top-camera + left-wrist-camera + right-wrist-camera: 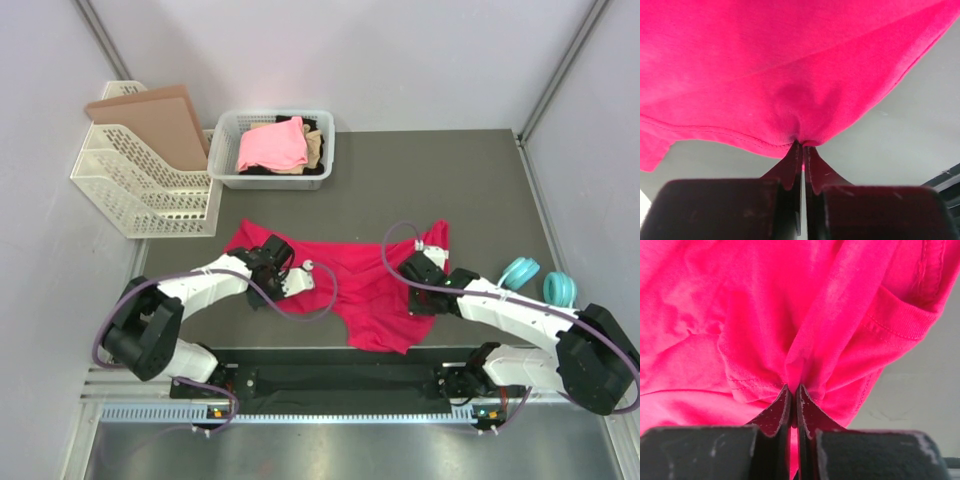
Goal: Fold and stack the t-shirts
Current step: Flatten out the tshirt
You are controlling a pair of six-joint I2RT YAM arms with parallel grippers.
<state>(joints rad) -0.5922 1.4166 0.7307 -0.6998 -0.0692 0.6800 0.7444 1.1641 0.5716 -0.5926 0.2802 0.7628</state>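
The crimson-magenta t-shirt (362, 280) lies spread across the dark table between my two arms. My left gripper (290, 277) is shut on its left part; the left wrist view shows the jaws pinching a pucker of the cloth (790, 75) near a hemmed edge. My right gripper (415, 285) is shut on its right part, pinching a gathered fold (805, 350) beside a sleeve hem. A light pink t-shirt (271, 146) lies on top in the white mesh basket (226, 160), with tan (314, 150) and black cloth partly hidden under it.
A white lattice file rack (140, 185) with a brown board (155, 120) stands at the back left. Two teal rings (538, 278) lie by the right edge, near my right arm. Grey walls close in both sides.
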